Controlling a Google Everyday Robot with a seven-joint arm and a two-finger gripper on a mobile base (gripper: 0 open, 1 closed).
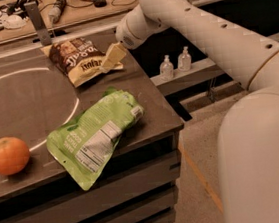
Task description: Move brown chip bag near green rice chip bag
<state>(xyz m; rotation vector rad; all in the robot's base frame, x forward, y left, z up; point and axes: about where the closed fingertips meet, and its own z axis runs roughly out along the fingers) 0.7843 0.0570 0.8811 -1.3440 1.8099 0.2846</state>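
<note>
The brown chip bag (75, 58) lies flat at the back of the dark table (17, 102), dark brown on top with a tan lower band. The green rice chip bag (94, 136) lies flat and wrinkled near the table's front right corner, label side up, a short gap in front of the brown bag. My gripper (111, 59) hangs from the white arm (194, 21) and sits over the brown bag's right lower edge, at or just above it.
An orange (7, 155) sits at the table's front left. A white curved line (55, 123) is painted on the tabletop. A metal post (37, 22) stands behind the brown bag. Two small pump bottles (166, 67) stand on a ledge to the right.
</note>
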